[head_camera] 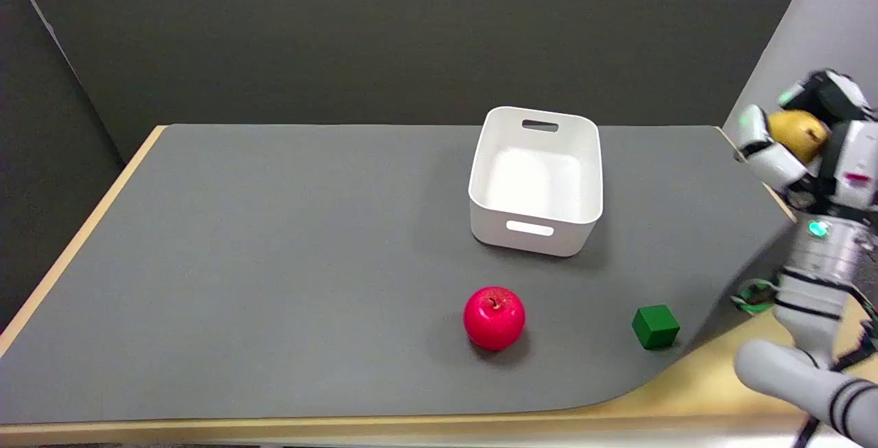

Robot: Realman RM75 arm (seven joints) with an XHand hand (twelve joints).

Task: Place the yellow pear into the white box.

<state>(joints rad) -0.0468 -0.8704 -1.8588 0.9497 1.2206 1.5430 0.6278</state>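
Fingers (761,139) of the right hand (806,146) curl around the yellow pear (796,132), and we see the fruit gripped and lifted in the air at the far right edge of the view, above the table's right border. The white forearm rises to it from the lower right corner. We find the white box (536,184) well apart from the hand, to its left, standing upright on the grey table (274,263) toward the far side, its inside bare and a handle slot showing in each end wall. Nearer to us, a green cube (656,326) sits close to the mat's curved edge, and a red apple (494,317) rests to its left, in front of the box.
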